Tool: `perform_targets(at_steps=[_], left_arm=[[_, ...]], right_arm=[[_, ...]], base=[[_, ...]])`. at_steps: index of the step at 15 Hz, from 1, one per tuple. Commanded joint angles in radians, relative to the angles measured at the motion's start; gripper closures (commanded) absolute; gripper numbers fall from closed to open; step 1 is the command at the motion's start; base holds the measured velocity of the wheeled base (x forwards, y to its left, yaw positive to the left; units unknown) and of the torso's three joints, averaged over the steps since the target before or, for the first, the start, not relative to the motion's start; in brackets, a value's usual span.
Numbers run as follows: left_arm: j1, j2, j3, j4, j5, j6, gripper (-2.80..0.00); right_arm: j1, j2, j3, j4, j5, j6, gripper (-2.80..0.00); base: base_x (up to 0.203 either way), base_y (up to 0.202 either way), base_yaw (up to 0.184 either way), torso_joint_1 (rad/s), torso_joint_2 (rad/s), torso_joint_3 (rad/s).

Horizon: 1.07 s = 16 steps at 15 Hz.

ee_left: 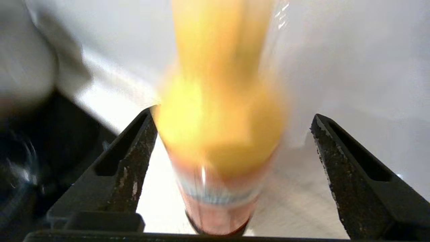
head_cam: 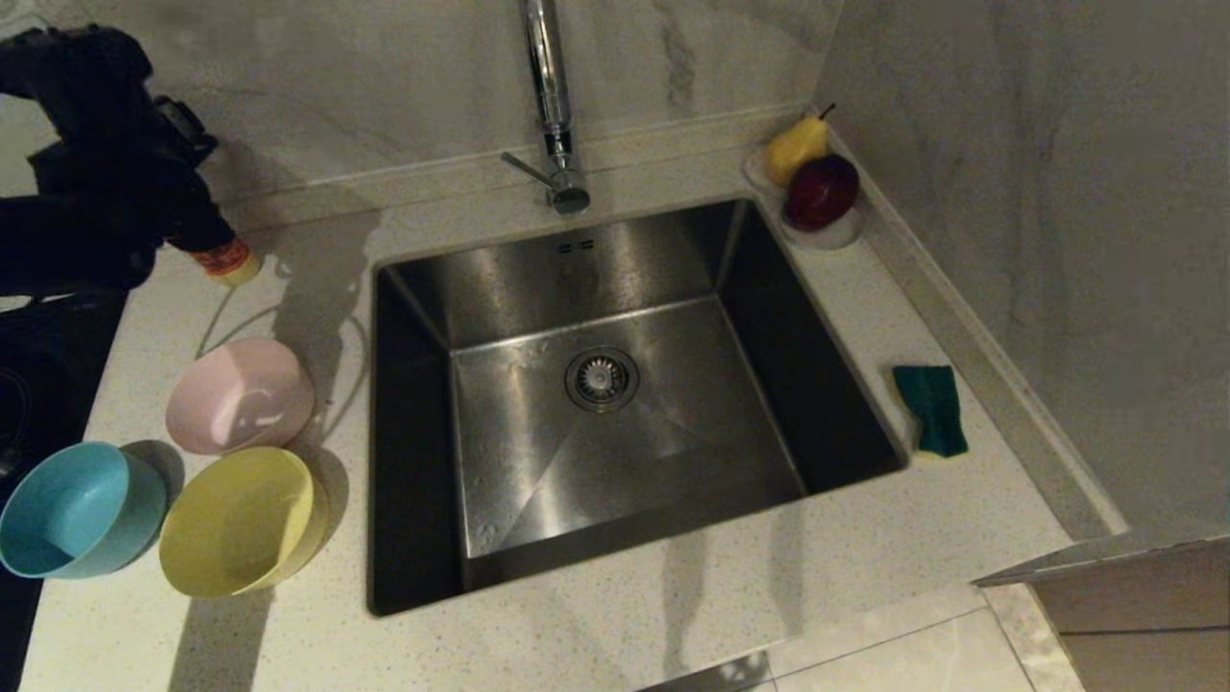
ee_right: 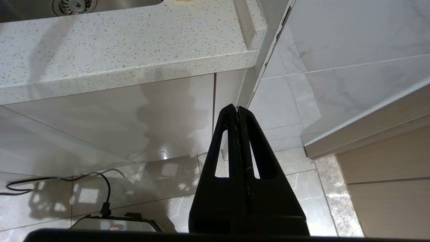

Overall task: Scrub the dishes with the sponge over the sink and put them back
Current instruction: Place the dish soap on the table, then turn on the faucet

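left gripper [ee_left: 231,161], fingers spread wide around a yellow plastic bottle [ee_left: 218,134], not clamping it. nearest dish: pale pink round plastic bowl [head_cam: 240,394], just nearer the robot. green rectangular sponge [head_cam: 930,408] lies right of the steel sink [head_cam: 596,384]; right gripper [ee_right: 238,111] pinched closed, out past the counter's front edge.

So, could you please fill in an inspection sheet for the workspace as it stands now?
Surface: speckled pale countertop around the sink; basin holds nothing.
Job's things: pink bowl, yellow bowl and blue bowl left of the sink; sponge on its right, green side up.
Clutter: orange bottle; white dish with a pear and a red fruit.
Hands: left hand open around the bottle; right hand shut, out past the counter's front edge.
Cables: thin cable on the floor.
Surroundings: tap, marble walls, black stove top.
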Motion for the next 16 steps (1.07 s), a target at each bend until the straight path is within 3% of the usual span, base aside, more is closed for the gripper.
perform_targets(at_steps=[1,5,6,9,12,14,16], left_arm=[[-0.007,-0.169,0.076,-0.006,-0.011,0.034,-2.80],[-0.015,-0.367,0.157,-0.001,-0.049,0.076,-2.80],[-0.015,-0.420,0.167,0.007,-0.057,0.089,0.00],[-0.015,-0.590,0.221,0.098,-0.115,0.102,0.00],[-0.016,-0.740,0.299,0.345,-0.209,0.099,0.00],[-0.017,-0.833,0.332,0.461,-0.320,0.079,0.00],[-0.017,-0.899,0.336,0.595,-0.485,0.071,0.00]], right_arm=[[0.000,0.000,0.000,-0.001,0.000,0.000,0.00],[0.000,-0.001,0.000,-0.001,0.000,0.000,0.00],[0.000,-0.001,0.000,-0.001,0.000,0.000,0.00],[0.000,-0.001,0.000,-0.001,0.000,0.000,0.00],[0.000,0.000,0.000,-0.001,0.000,0.000,0.00],[0.000,-0.001,0.000,-0.001,0.000,0.000,0.00],[0.000,-0.001,0.000,-0.001,0.000,0.000,0.00]], base=[[0.000,0.000,0.000,0.000,0.00,0.000],[0.000,0.000,0.000,0.000,0.00,0.000],[0.000,0.000,0.000,0.000,0.00,0.000],[0.000,0.000,0.000,0.000,0.00,0.000],[0.000,0.000,0.000,0.000,0.00,0.000],[0.000,0.000,0.000,0.000,0.00,0.000],[0.000,0.000,0.000,0.000,0.00,0.000]])
